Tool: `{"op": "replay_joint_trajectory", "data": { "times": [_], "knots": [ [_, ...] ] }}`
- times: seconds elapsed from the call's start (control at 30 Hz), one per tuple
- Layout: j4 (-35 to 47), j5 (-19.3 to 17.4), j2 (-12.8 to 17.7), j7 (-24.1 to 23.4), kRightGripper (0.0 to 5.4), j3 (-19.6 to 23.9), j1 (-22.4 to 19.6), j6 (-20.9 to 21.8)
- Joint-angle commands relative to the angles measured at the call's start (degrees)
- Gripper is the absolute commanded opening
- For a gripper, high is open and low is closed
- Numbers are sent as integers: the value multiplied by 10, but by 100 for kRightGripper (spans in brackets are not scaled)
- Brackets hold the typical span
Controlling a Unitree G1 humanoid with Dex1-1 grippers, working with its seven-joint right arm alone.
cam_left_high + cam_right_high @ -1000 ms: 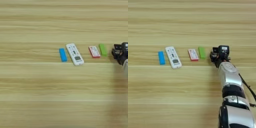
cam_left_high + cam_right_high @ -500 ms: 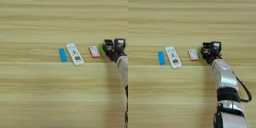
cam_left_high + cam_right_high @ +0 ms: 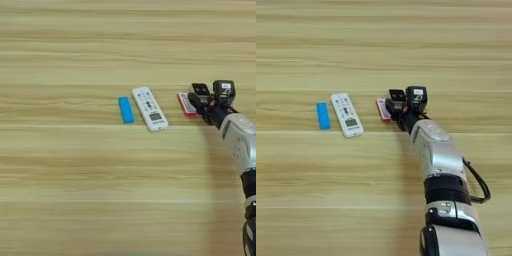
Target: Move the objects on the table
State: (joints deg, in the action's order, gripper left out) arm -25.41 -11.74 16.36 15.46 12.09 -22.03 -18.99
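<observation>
On the light wood-grain table three small items show in a loose row near mid-height. Furthest to the robot's left lies the blue bar, its long axis running roughly away from the camera. Just beside it, on its right and not touching, lies the long white remote, tilted so that its far end leans left and its small screen sits at the near end, buttons above. Well apart from the remote, further right, is the red-and-white flat packet, flat on the wood, its right edge hidden under the black gripper parts. The right gripper hangs directly over that spot, its two black fingers pointing away from the camera, one over the packet's right side and the other a little further right with a gap between them; whether anything sits in that gap, and whether the fingers are spread or clamped, I cannot tell. Behind the gripper the silver forearm runs down toward the bottom edge, with a black cable looping at its right side.
</observation>
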Motion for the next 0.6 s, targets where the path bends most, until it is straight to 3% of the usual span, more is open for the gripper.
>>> {"op": "replay_joint_trajectory", "data": {
  "times": [0.03, 0.5, 0.6],
  "knots": [
    [22, 6, 15, 0, 248, -3, -37, 12],
    [19, 16, 18, 1, 248, -11, -39, -9],
    [19, 16, 19, 1, 298, -12, -39, -9]
  ]
}}
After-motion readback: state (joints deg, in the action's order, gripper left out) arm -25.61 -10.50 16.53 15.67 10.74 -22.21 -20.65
